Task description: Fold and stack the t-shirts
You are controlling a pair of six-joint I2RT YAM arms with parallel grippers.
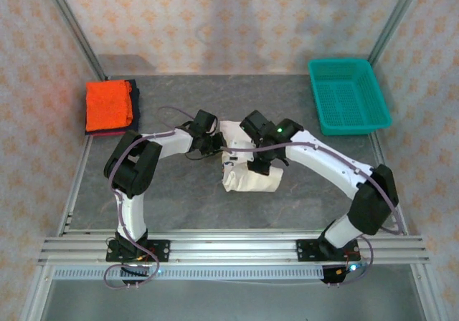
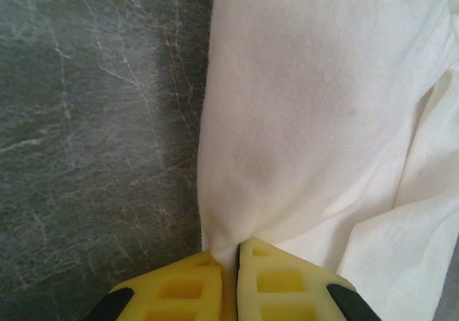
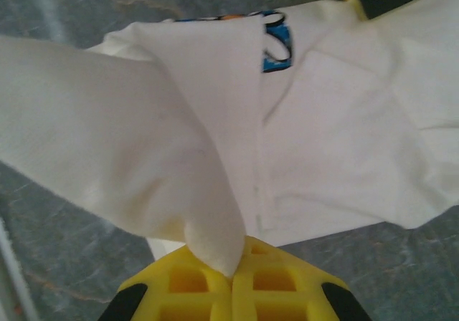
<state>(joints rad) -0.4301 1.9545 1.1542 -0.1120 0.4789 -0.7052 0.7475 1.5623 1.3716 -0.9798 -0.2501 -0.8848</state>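
A white t-shirt lies partly folded at the table's middle, a strip of its blue print showing at the fold. My left gripper is shut on the shirt's left edge, cloth pinched between its yellow fingers. On the right side my right gripper is shut on a bunched corner of the white shirt and lifts it above the rest. An orange t-shirt rests folded on a dark navy one at the back left.
A teal mesh basket stands at the back right. The grey table is bare around the white shirt. Metal frame posts rise at the back corners.
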